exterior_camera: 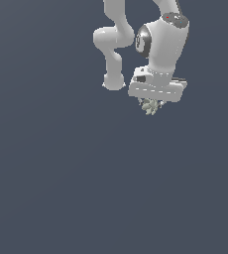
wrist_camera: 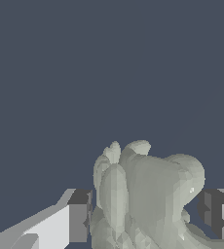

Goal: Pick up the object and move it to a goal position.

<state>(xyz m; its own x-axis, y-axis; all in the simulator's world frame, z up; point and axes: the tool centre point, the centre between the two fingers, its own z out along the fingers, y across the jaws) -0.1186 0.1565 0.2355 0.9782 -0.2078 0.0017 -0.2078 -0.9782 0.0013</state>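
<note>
The object is a small pale grey-green lump with pointed bumps, hanging just below the white hand of the arm in the exterior view. In the wrist view the object fills the space between the two dark-tipped fingers, touching both. My gripper is shut on it, and in the exterior view my gripper sits in the upper middle of the picture, a little to the exterior view's right. The fingers themselves are mostly hidden by the hand there.
A flat, uniform dark blue-grey ground fills both views. The white arm links rise behind the hand at the top of the exterior view.
</note>
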